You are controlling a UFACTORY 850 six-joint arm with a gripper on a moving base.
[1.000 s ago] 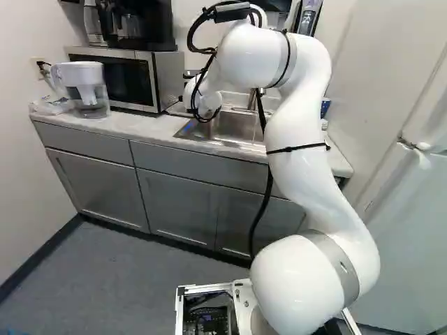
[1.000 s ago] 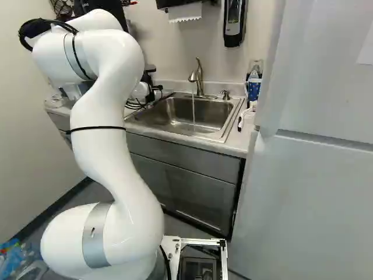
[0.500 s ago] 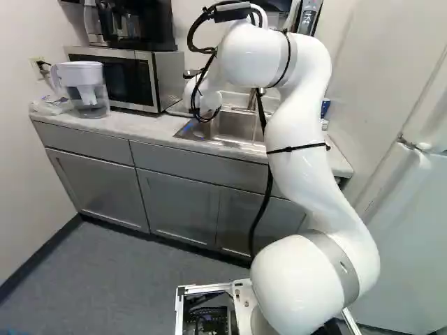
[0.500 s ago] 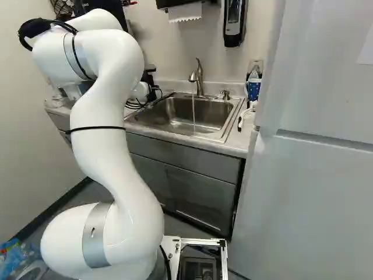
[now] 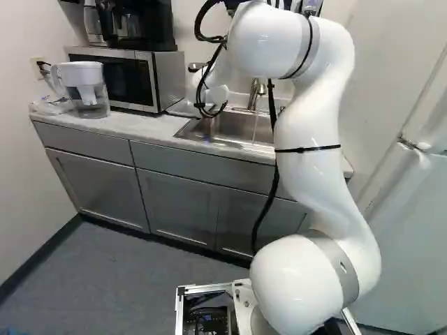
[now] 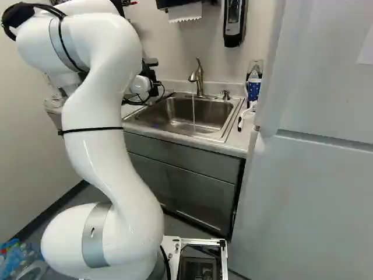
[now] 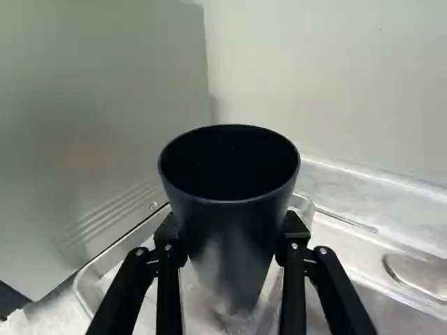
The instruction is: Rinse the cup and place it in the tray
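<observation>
- Left base view: the white arm rises from the lower right to the top of the frame.
- Wrist view: the gripper is clenched on the dark tumbler, one finger against each side, its mouth facing up.
- Beneath the tumbler lies the metal tray; whether they touch, I cannot tell.
- Right base view, upper middle: water runs from the faucet into the sink.
- Left base view, upper left: a filter pitcher beside the microwave.
</observation>
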